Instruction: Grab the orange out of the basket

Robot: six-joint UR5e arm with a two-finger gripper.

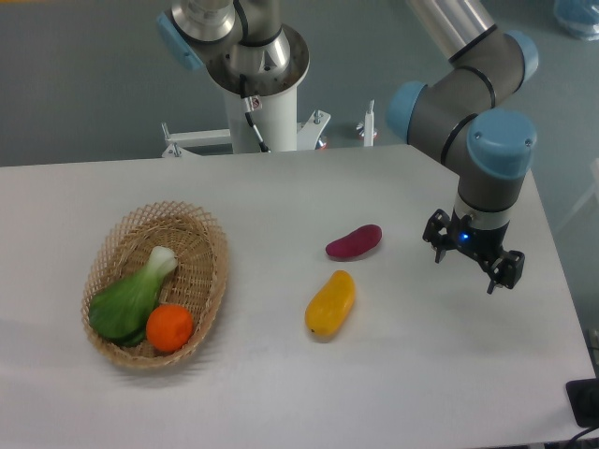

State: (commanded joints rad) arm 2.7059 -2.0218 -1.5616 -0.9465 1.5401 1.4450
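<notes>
We see the gripper pointing down above the table, its fingers spread and holding nothing, far right of the basket. The orange lies inside the basket, touching the green vegetable.

You are looking at a robot lab bench: a plain white table stands on a grey floor, with the arm's metal base bolted behind it. The produce looks like test props: a wicker basket, a yellow fruit, a purple vegetable.
</notes>
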